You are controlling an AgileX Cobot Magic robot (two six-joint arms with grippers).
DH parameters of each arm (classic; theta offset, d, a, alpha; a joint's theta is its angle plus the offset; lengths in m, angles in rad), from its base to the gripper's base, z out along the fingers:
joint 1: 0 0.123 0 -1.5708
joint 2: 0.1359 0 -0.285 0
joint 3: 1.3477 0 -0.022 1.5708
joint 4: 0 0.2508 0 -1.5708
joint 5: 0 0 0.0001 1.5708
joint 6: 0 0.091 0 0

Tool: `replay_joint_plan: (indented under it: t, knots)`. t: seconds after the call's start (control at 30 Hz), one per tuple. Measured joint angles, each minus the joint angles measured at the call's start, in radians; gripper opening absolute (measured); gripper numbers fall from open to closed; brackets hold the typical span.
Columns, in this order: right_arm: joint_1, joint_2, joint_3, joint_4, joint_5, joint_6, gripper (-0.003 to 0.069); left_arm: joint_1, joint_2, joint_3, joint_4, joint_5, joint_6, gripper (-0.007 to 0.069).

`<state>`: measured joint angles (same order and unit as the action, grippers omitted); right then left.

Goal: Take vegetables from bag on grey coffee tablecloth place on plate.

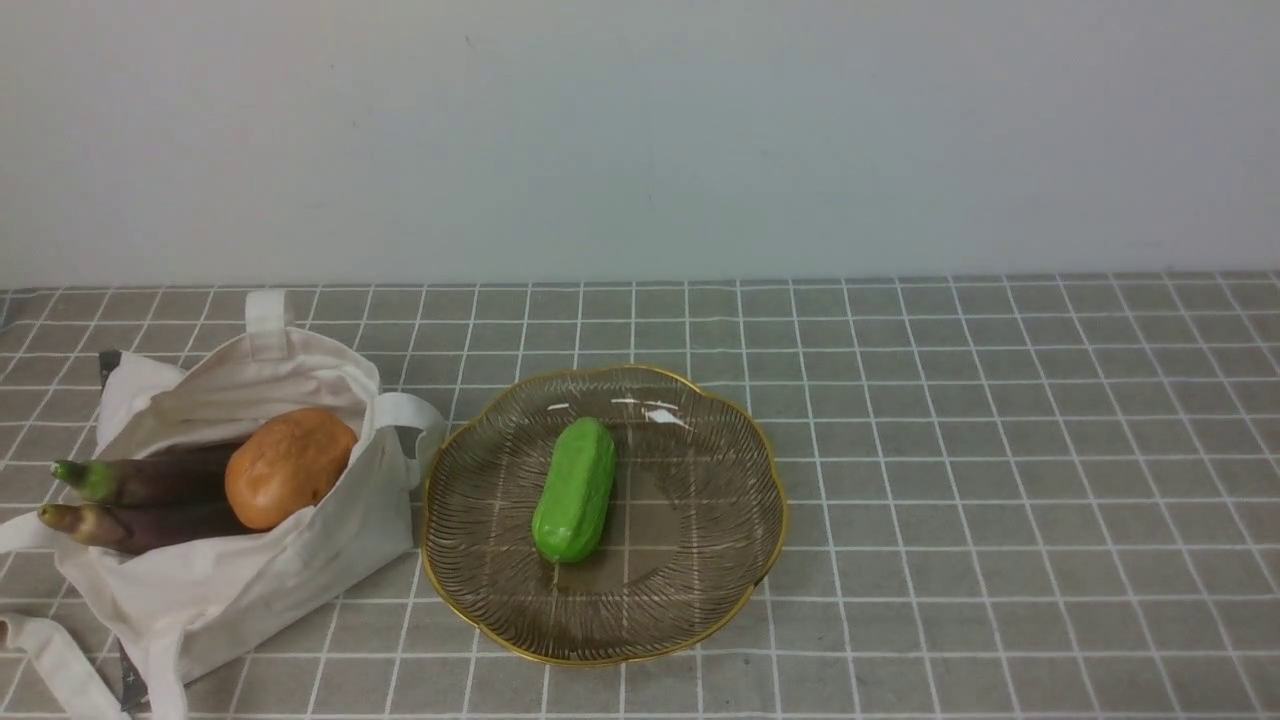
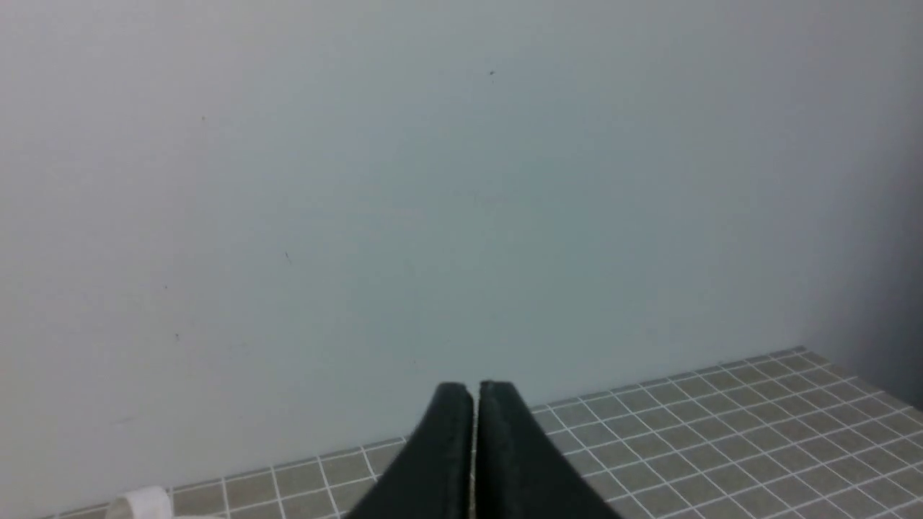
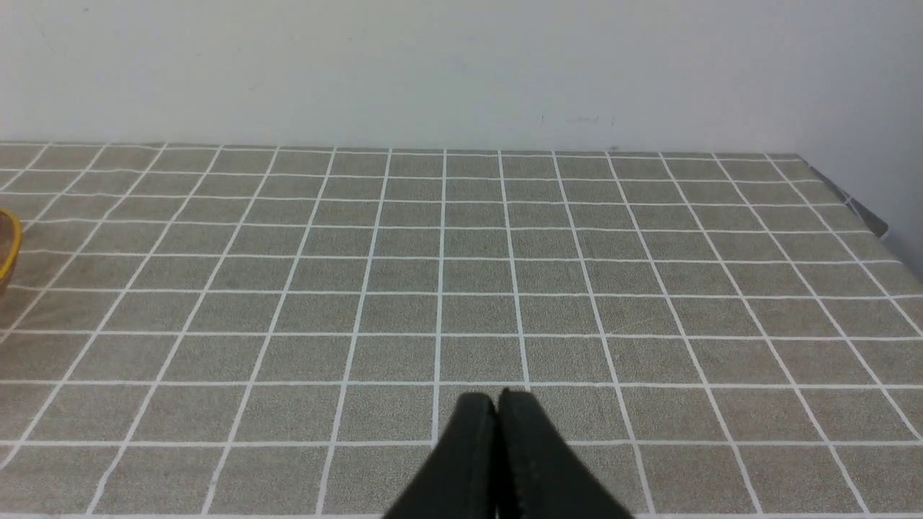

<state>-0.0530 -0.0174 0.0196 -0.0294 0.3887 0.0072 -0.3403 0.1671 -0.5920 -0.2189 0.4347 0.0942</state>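
Slumping at the near left of the grid-lined grey tablecloth, a soft off-white canvas tote is gaping open, its white loop handles flopping loosely. Three vegetables are lying in its mouth. One is a round, matte orange-brown potato. It is resting against two long, glossy dark purple eggplants, one green-tipped and one yellowish-tipped, and their stem ends are poking out to the left. Just beside the tote, one wide, shallow smoky glass plate with fine radial lines and a scalloped gold rim is sitting flat. It is holding a single stubby, shiny bright green gourd, which is lying slightly tilted near its middle.

Neither arm is showing in the front view. In the wrist views, the left gripper and the right gripper are each keeping two tapered black fingers pressed together, pinching nothing.
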Motion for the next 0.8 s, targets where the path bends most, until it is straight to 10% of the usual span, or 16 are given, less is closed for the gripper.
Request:
replay_joint_plan:
  t: [0.6,0.8]
  knots:
    - [0.000,0.000,0.000,0.001,-0.001,0.000,-0.0013,0.008,-0.185,0.287,0.083,-0.048,0.054,-0.0005]
    - [0.000,0.000,0.000,0.001,-0.001,0.000,-0.0013,0.183,-0.185,0.455,0.095,-0.103,0.055,-0.0005]
